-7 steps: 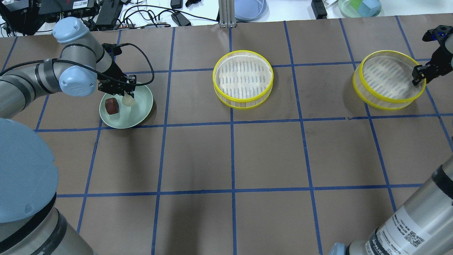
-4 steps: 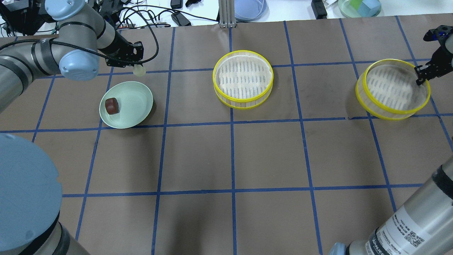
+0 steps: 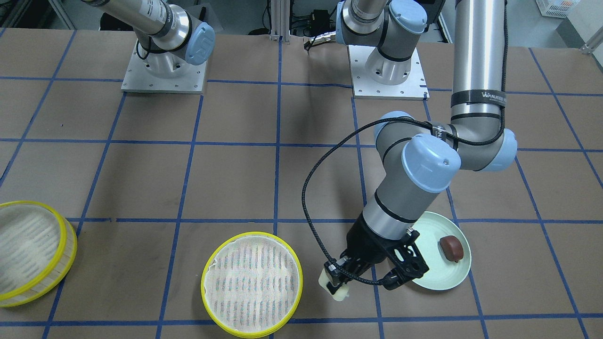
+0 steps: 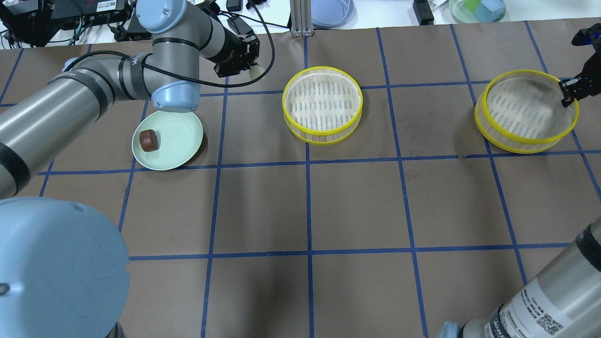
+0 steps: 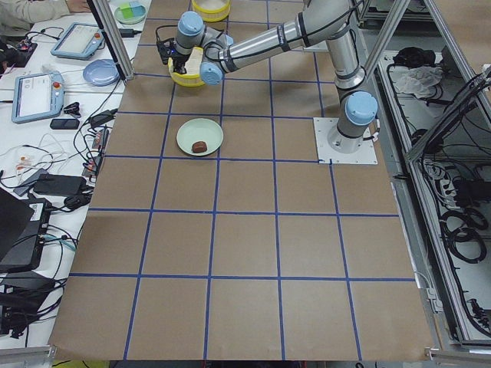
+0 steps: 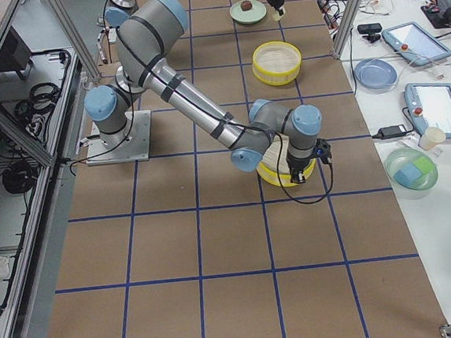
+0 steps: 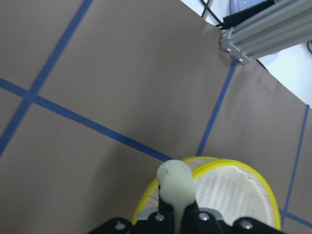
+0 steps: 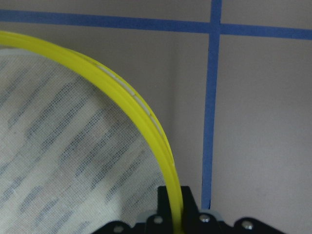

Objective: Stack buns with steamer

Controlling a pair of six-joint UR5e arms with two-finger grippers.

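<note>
Cream-white bun [image 4: 256, 71] clenched in left gripper [image 4: 250, 68], just left of centre steamer [image 4: 323, 136], not yet inside | brown bun [image 4: 150, 139] lay on green plate [image 4: 188, 149] | right gripper [image 4: 566, 92] pinched far-right steamer [image 4: 521, 110] by its rim | nothing stacked yet

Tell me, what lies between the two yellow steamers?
Overhead view: only bare table and a blue tape line separate the middle steamer and right steamer.
</note>
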